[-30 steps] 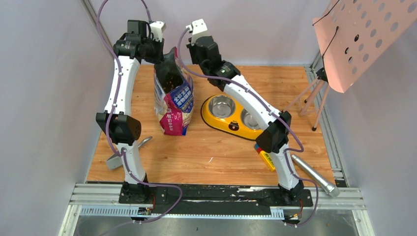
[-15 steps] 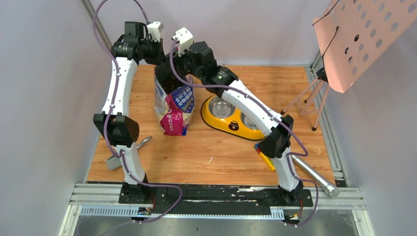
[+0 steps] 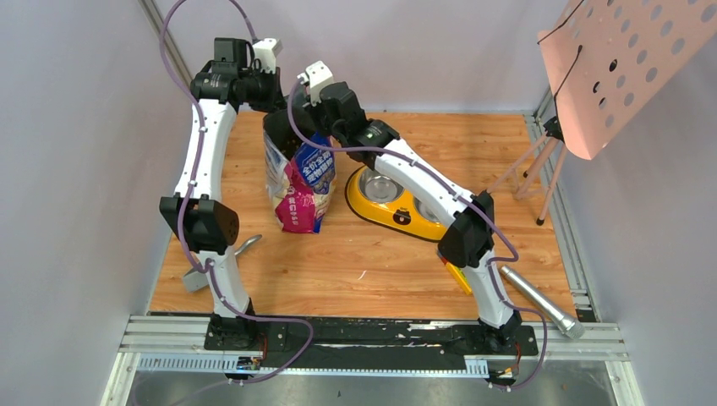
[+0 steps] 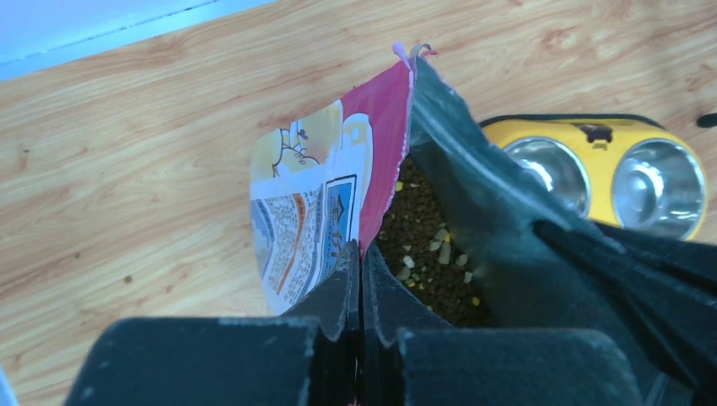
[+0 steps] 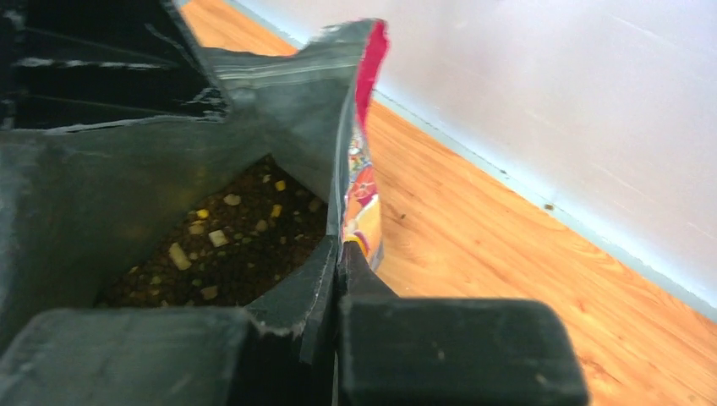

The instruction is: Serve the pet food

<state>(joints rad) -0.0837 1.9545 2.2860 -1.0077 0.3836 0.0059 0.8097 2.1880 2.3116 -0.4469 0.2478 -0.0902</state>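
Tabletop (image 3: 372,262) scene: the opened cat-food bag (image 3: 298,182) stands upright just left of the yellow double-bowl feeder (image 3: 404,216), whose bowls look bare, so the step in hand is judged to be gripping the bag's mouth before pouring. Left gripper (image 4: 362,272) and right gripper (image 5: 338,254) each press their fingers together on the bag's rim at opposite edges; the next move likely calls for opening both grippers and letting go of the rim. Pet food (image 4: 427,264) lies inside the bag, below and between the two pinches, touching neither.

Pale lilac walls (image 3: 76,127) enclose a wooden tabletop (image 3: 380,271).
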